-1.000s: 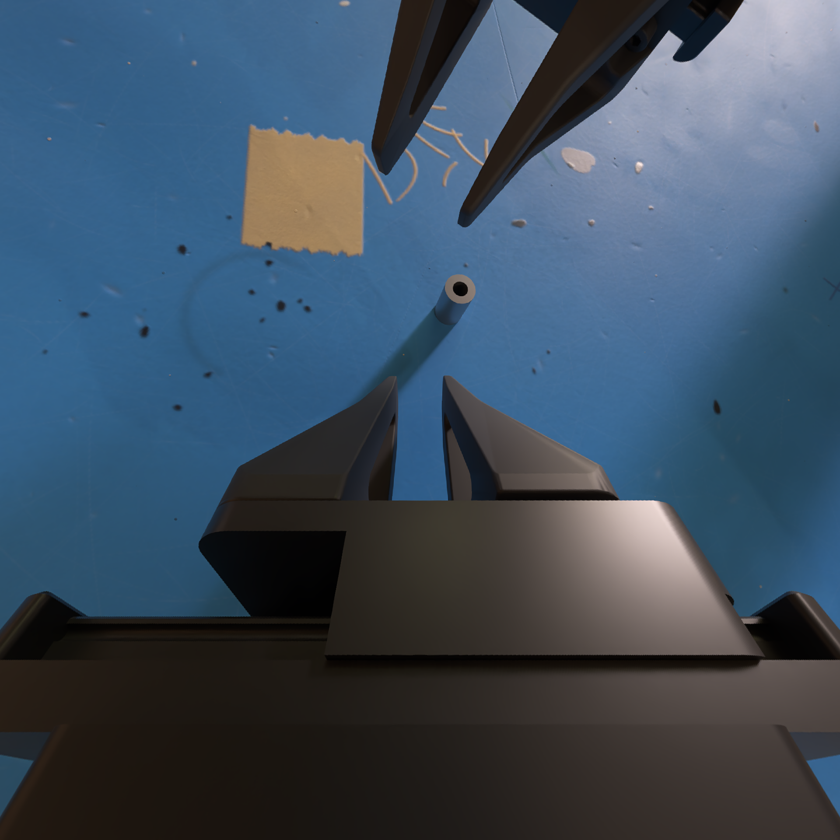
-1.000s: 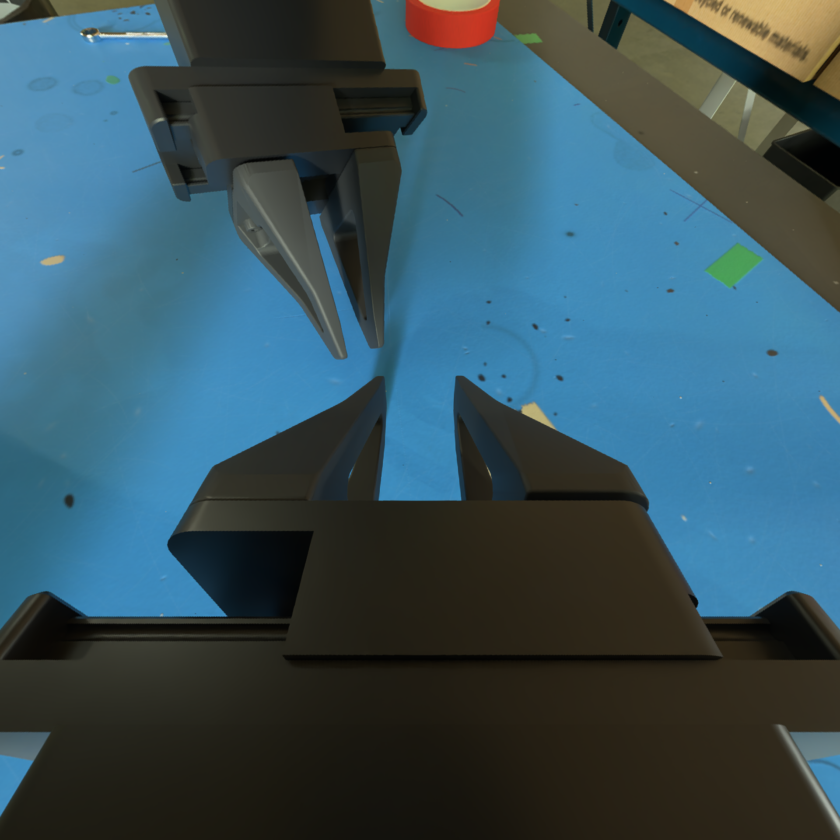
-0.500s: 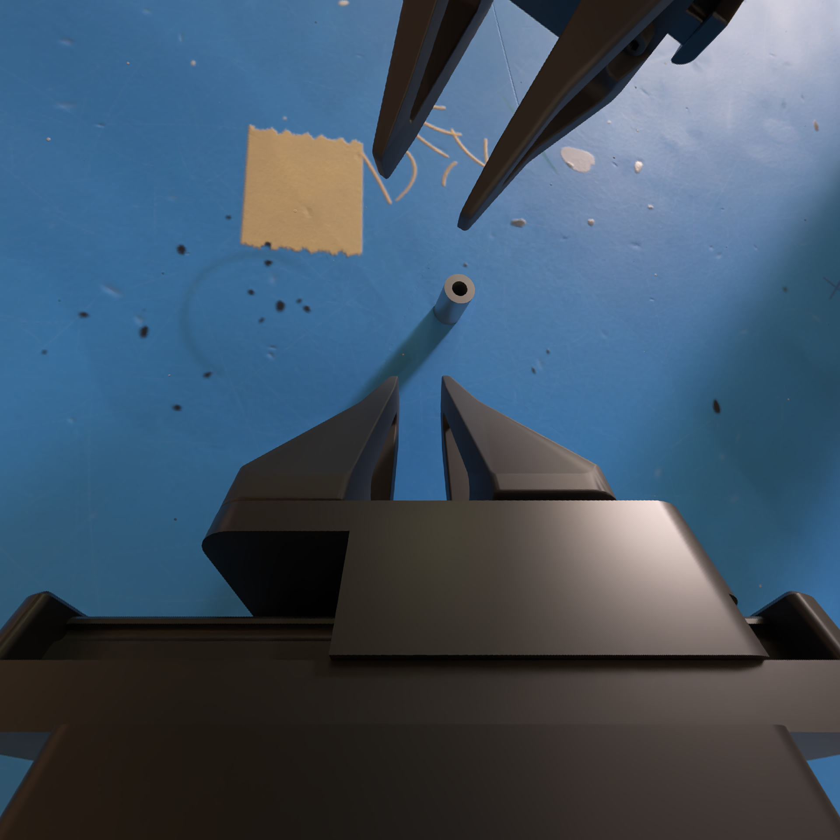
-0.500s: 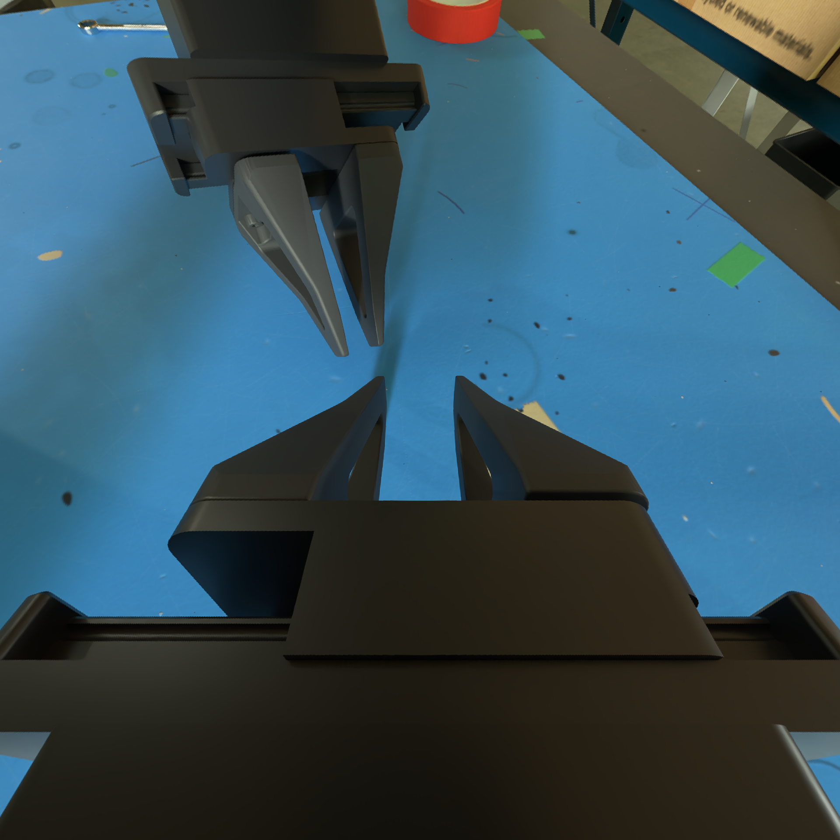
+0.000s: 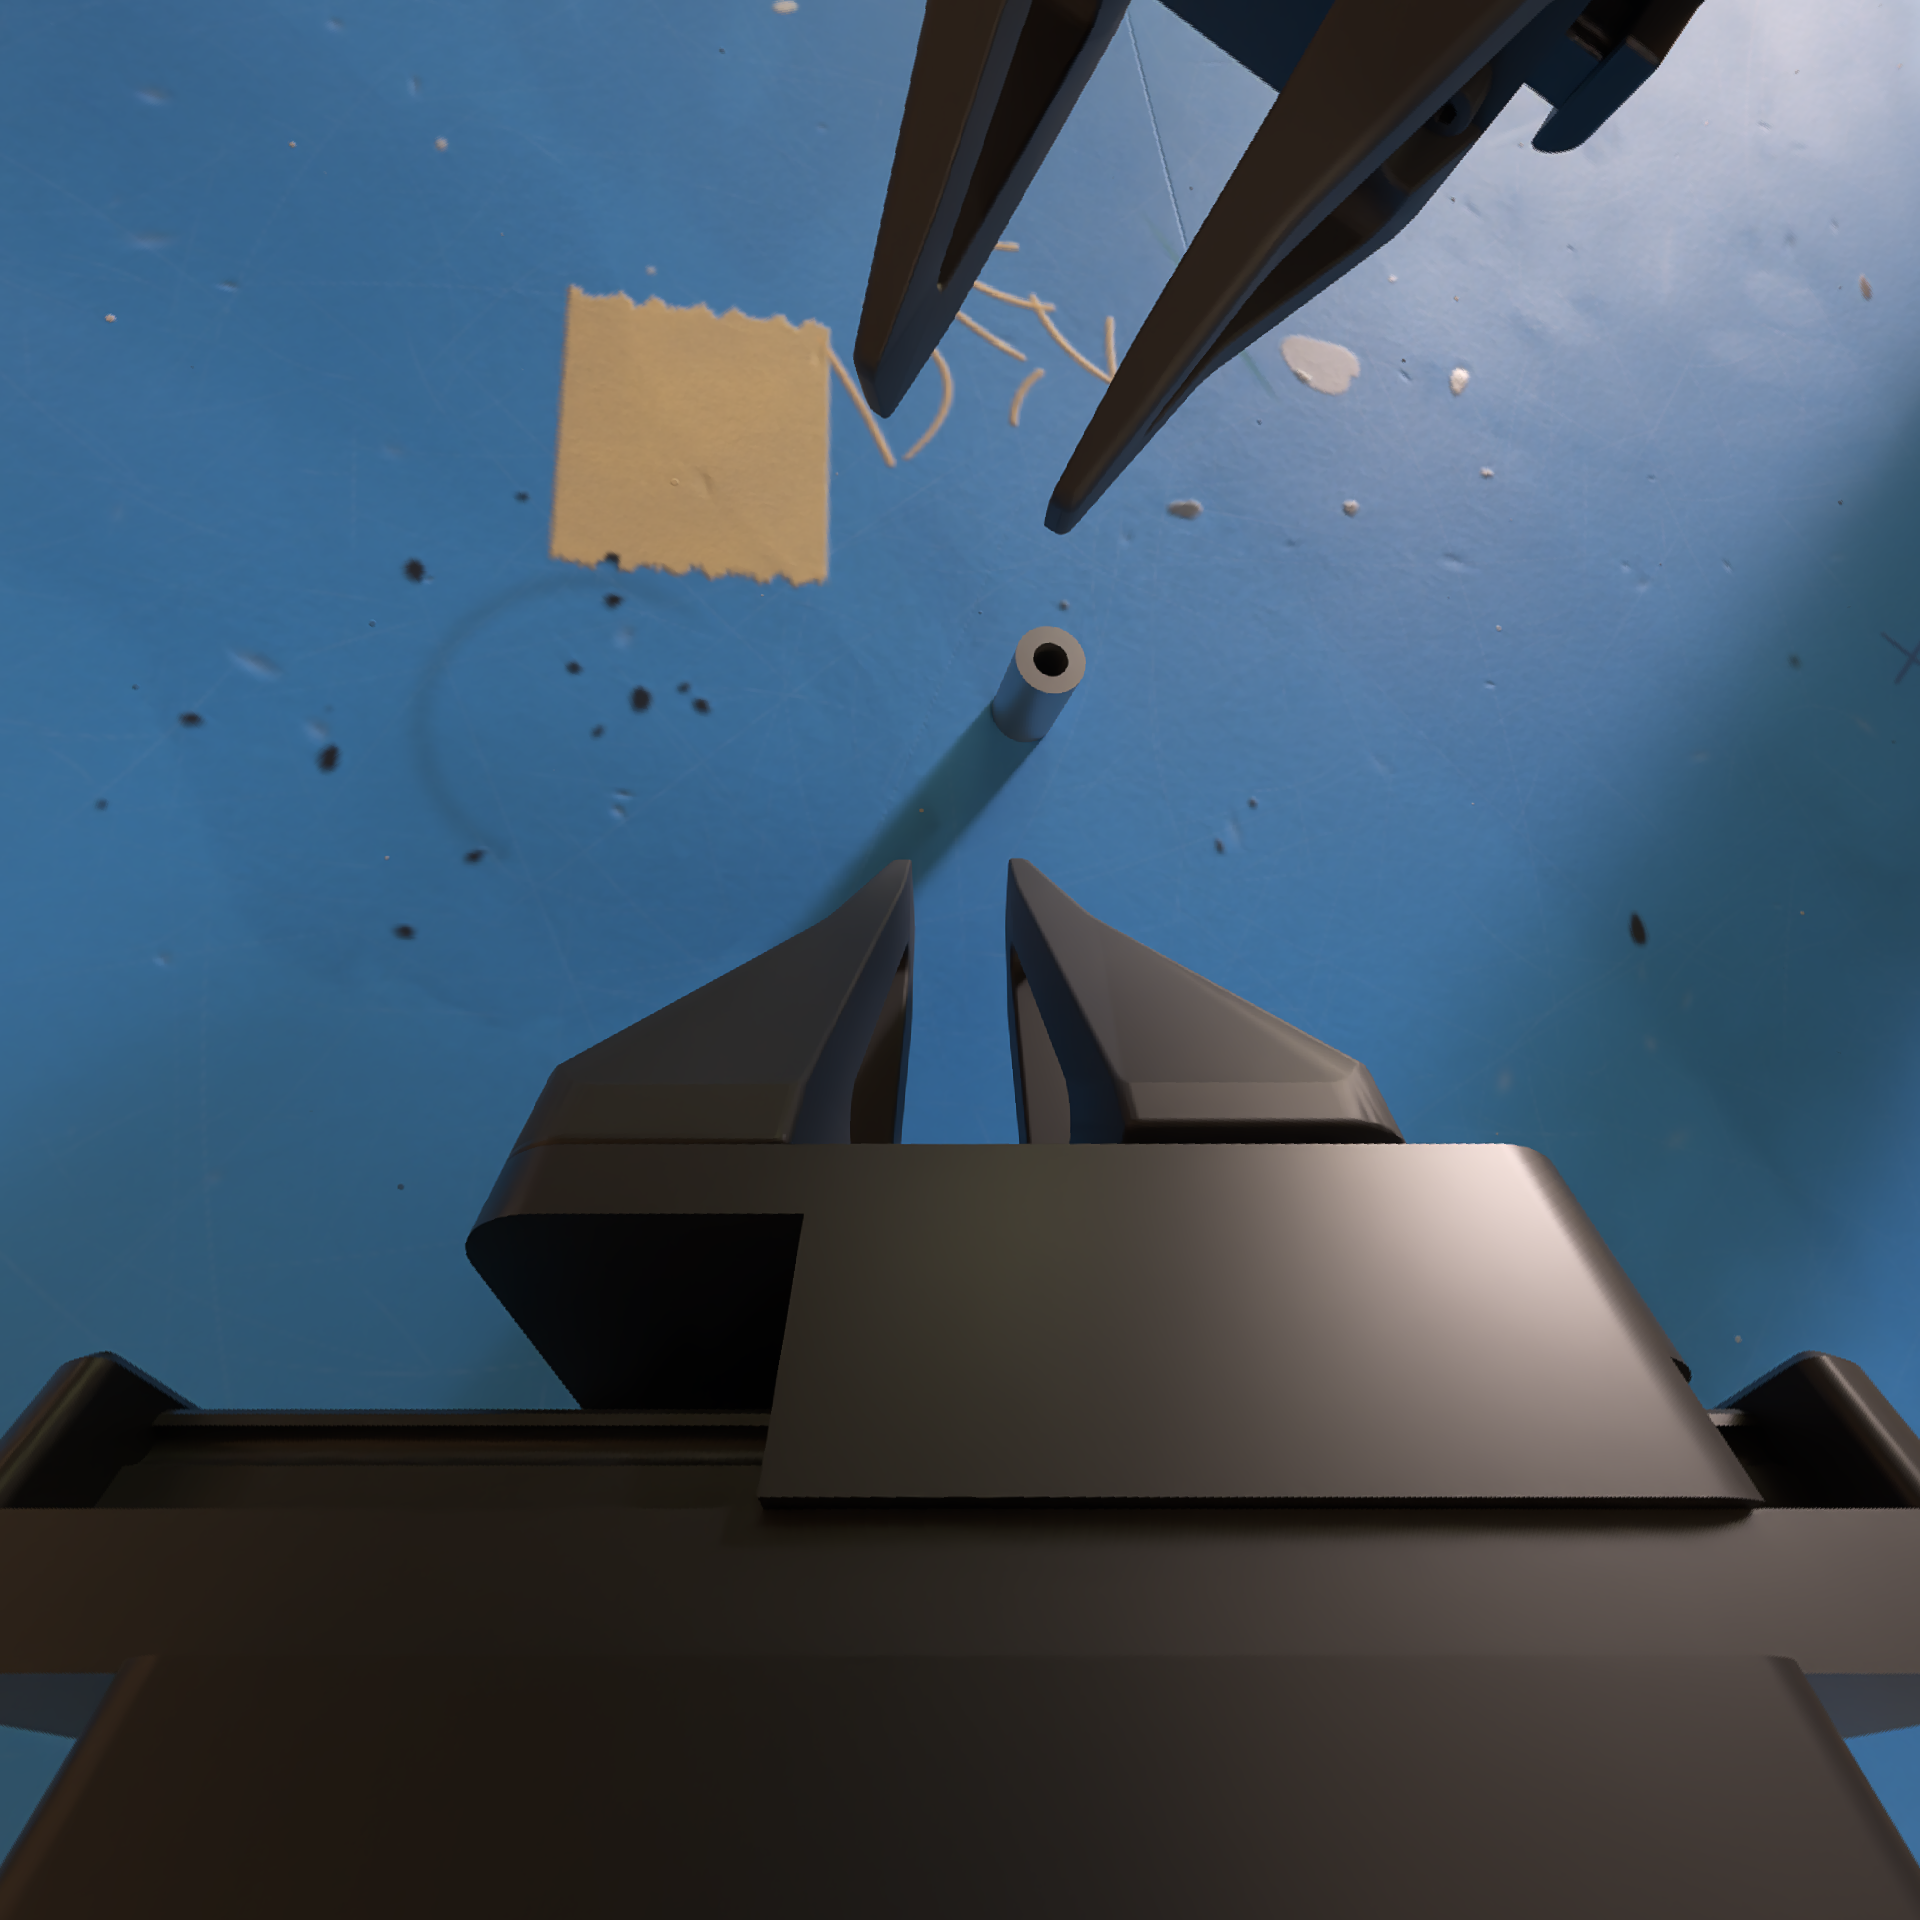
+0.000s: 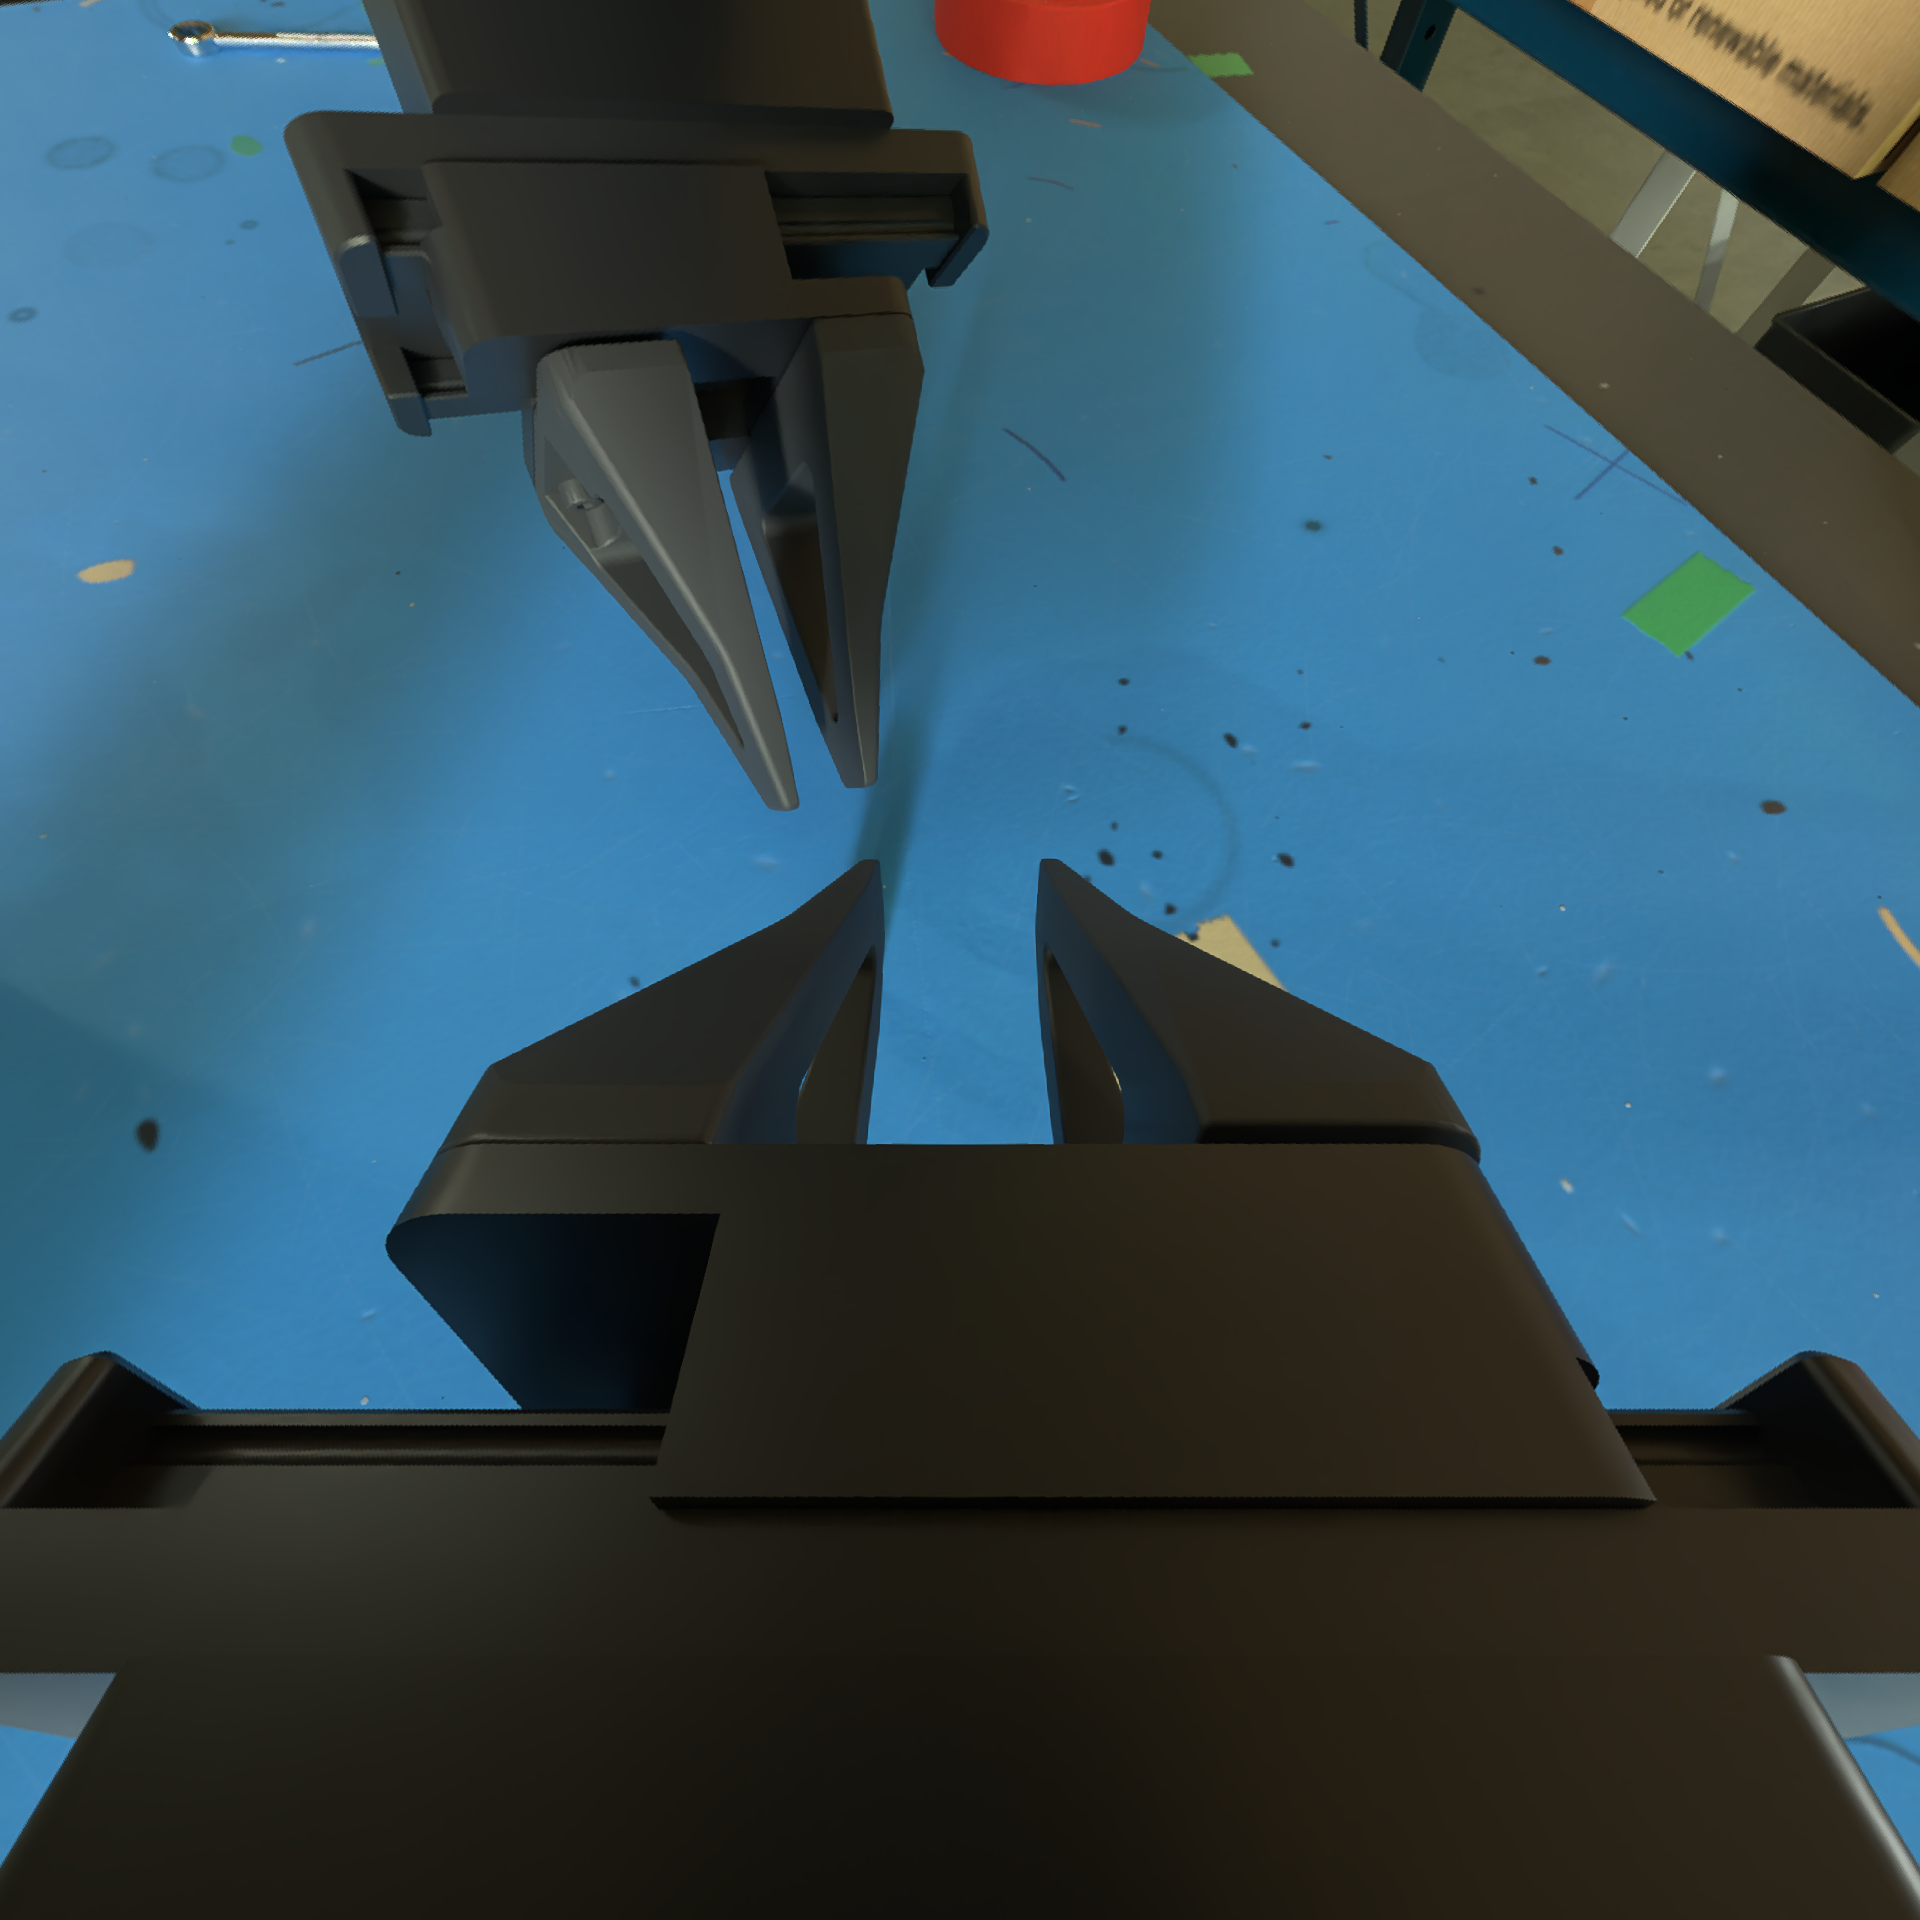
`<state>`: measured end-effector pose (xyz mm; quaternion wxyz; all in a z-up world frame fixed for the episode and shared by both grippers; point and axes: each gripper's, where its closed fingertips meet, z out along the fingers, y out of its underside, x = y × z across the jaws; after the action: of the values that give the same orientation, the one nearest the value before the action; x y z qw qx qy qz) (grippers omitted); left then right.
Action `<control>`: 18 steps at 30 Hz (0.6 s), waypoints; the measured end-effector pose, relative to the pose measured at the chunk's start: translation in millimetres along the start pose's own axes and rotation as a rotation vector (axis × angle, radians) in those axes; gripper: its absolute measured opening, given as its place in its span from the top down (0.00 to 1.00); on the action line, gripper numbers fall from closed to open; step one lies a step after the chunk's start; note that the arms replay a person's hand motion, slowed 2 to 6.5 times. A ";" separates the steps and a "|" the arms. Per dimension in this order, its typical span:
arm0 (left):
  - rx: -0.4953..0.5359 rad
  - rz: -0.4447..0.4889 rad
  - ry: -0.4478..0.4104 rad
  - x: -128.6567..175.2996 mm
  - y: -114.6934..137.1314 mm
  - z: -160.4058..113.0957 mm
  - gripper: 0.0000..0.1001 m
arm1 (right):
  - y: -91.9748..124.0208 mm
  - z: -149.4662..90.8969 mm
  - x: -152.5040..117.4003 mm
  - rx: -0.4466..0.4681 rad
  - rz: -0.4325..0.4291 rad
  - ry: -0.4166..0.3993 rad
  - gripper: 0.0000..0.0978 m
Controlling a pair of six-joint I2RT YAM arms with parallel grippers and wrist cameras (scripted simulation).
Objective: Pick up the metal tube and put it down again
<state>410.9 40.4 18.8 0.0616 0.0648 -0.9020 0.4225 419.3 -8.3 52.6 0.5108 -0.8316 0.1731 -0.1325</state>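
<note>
Nothing has shifted noticeably: metal tube (image 5: 1037,686), short, grey, thick-walled, stands upright on the blue worktop (image 5: 1455,831), ungripped. Left gripper (image 5: 959,864) fingers slightly spread just short of it; right gripper (image 6: 958,864) fingers spread wider beyond.

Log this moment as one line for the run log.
tube: upright on blue table, ungrasped | left end effector: open, empty, above tube | right end effector: open, empty, opposite left | tan tape patch: beside tube
</note>
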 end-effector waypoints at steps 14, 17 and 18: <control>0.000 0.000 0.000 0.0 0.0 0.0 0.85 | 0.3 0.6 -0.4 -0.006 -0.004 -0.001 0.75; 0.000 0.000 0.000 0.0 0.0 0.0 0.85 | 0.2 0.6 -0.4 -0.006 -0.005 -0.001 0.75; 0.000 0.000 0.000 0.0 0.0 0.0 0.85 | 0.2 0.7 -0.5 -0.007 -0.005 -0.002 0.75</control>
<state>410.9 40.4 18.8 0.0616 0.0648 -0.9020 0.4225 419.1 -7.7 52.1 0.5078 -0.8339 0.1710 -0.1325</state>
